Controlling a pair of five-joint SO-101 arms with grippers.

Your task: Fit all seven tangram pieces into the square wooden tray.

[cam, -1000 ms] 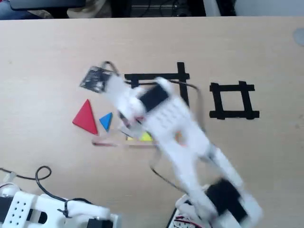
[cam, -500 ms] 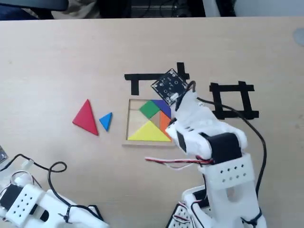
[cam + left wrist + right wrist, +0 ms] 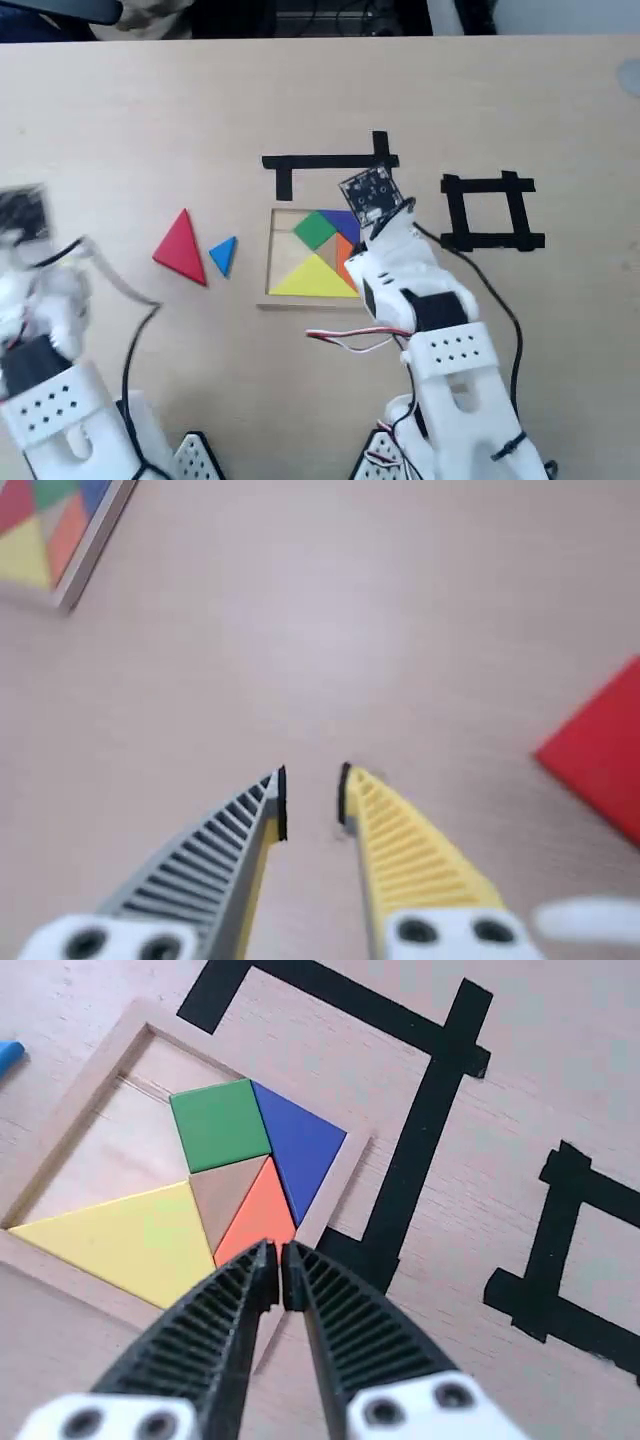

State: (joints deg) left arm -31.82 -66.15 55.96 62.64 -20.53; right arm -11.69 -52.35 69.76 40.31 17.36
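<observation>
Tray [image 3: 266, 260] lacks two pieces. Your left tool [image 3: 313, 800] is narrow and empty; open it wider, drop over the red triangle [image 3: 180, 248], and pinch its straight sides.

Light wood counter [image 3: 120, 110]. Square wooden tray [image 3: 267, 255] near centre. Red triangle [image 3: 180, 248] and small blue triangle [image 3: 223, 254] at tray's 9 o'clock (blue nearer, both clear of rim). Black tape corner [image 3: 330, 162] at 12 o'clock; black tape square [image 3: 490, 212] at 3 o'clock.
</observation>
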